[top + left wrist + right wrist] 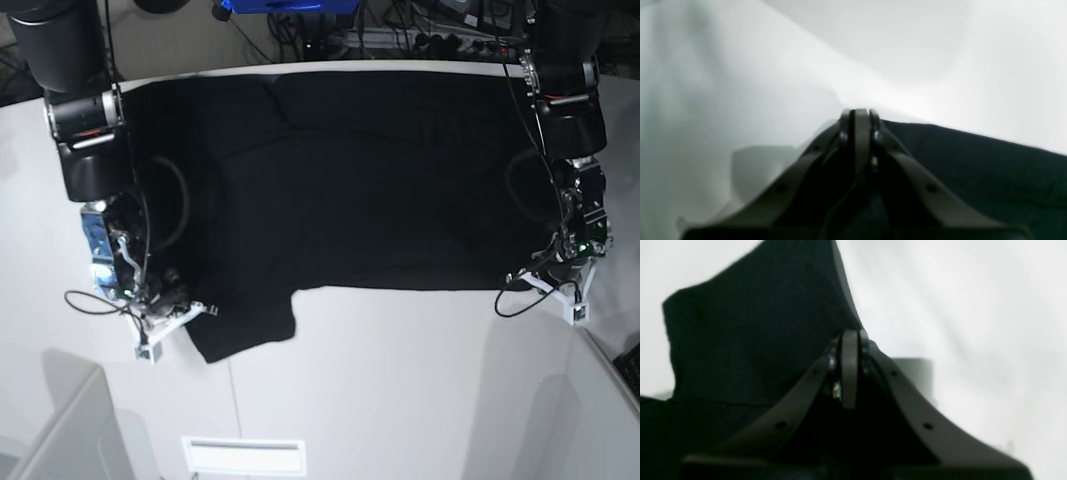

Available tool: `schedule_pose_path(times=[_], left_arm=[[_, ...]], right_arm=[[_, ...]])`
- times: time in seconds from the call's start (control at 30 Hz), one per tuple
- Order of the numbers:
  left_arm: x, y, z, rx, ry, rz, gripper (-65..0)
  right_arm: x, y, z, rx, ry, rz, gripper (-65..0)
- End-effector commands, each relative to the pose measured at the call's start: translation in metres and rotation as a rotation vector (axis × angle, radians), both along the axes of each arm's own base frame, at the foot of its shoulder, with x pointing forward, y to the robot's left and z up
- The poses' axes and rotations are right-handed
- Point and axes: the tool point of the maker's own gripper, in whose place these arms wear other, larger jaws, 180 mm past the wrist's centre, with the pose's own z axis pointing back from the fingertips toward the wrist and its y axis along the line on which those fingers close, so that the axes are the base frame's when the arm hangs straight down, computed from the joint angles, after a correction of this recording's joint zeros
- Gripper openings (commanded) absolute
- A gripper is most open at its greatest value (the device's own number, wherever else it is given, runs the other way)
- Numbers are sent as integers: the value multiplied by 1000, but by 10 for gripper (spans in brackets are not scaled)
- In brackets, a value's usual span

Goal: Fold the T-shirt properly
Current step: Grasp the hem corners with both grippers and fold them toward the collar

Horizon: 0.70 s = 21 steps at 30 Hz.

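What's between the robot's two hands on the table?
In the base view, the black T-shirt stretches between the left hand and right hand; nearer the front edge, bare white table.

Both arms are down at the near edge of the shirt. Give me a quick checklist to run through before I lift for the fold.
1. Left gripper shut: ok, the jaws are pressed together at the shirt's edge.
2. Right gripper shut: ok, the jaws are pressed together.
3. Fabric really pinched by each gripper: cannot tell, the tips sit on the edge of the T-shirt, but no cloth shows between the jaws.
4. Shirt spread flat on the table: ok for the body, only shallow creases.
5. Grips at matching spots: not ok, the right sits by the sleeve, which hangs lower than the hem corner at the left.
6. Printed side down: cannot tell, only plain black shows.
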Motion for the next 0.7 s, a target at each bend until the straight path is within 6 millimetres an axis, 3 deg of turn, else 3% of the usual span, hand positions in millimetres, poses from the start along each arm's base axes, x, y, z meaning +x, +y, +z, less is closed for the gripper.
schedule_pose_path(times=[0.0,0.17,0.33,0.47,0.67], left_arm=[[13,6,27,30,-76,-7,-650],[8,-2,38,37,-72,-33,-650],[-9,7,55,17,-97,19,-650],[-19,-3,62,40,-95,-51,-650],[-47,19,71,35,-100,-12,-650]], right_arm=[[16,-4,23,-1,-71,-3,-650],[7,-9,29,46,-110,-42,-650],[-4,-14,36,53,-141,-45,-650],[-9,-13,42,47,-143,-24,-650],[-21,-10,42,43,-141,-3,-650]])
